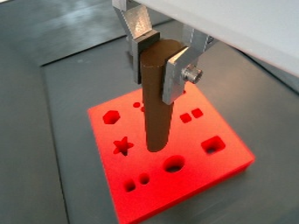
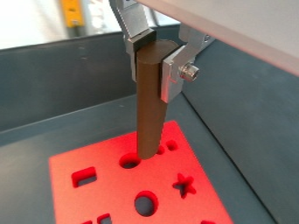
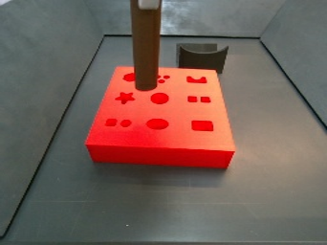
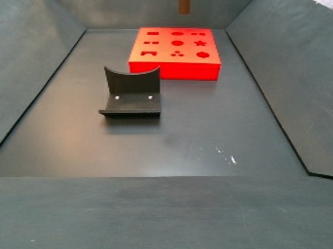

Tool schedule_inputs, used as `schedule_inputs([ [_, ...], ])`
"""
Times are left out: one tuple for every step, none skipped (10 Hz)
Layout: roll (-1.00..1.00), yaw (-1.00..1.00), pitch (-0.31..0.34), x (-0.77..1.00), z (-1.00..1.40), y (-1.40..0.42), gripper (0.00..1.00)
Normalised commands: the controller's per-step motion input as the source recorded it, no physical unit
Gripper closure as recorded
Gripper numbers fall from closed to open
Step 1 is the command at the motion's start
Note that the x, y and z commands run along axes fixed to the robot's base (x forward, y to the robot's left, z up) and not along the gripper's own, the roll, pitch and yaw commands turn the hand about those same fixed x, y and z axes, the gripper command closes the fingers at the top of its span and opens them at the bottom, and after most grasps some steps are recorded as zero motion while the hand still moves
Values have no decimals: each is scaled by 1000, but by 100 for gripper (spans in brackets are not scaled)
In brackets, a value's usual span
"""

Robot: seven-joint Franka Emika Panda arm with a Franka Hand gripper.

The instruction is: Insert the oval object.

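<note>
My gripper point(image 1: 158, 57) is shut on the top of the oval object point(image 1: 156, 105), a long brown peg that hangs upright; both wrist views show this point(image 2: 149, 66). The peg point(image 2: 146, 114) points down at the red block point(image 1: 222, 162), which has several differently shaped holes. Its lower end is over the middle of the block, beside a hole point(image 2: 126, 162). I cannot tell whether it touches the block. In a side view the peg point(image 3: 145, 48) stands over the block's far left part point(image 3: 160, 144), with only the fingers' lower edge in frame. An oval hole point(image 3: 157, 123) is open.
The dark fixture point(image 3: 201, 57) stands on the floor behind the block; in a side view it point(image 4: 130, 94) is nearer the camera than the block point(image 4: 176, 60). Grey walls point(image 4: 39, 88) ring the dark floor.
</note>
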Motion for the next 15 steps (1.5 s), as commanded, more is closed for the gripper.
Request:
schedule_inputs([
  [37, -951, 171, -71, -291, 0, 100],
  [40, -977, 143, -74, -294, 0, 100],
  [0, -1000, 0, 0, -286, 0, 100],
  [46, 0, 0, 0, 0, -40, 100],
  [-114, -103, -120, -77, 0, 0, 100],
  [-494, -434, -200, -109, 6, 63, 100],
  [-500, -609, -249, 0, 26, 0, 100],
  [-500, -603, -260, 0, 37, 0, 100],
  [-447, -254, -143, 0, 57, 240, 100],
  [0, 0, 0, 0, -26, 0, 100],
  [36, 0, -27, -3, 17, -114, 100],
  [216, 0, -246, -297, 229, -329, 100],
  [224, 49, -104, 360, 297, -463, 100],
  [171, 66, -137, 560, 349, -443, 100],
  [91, 66, -237, 400, 114, -303, 100],
])
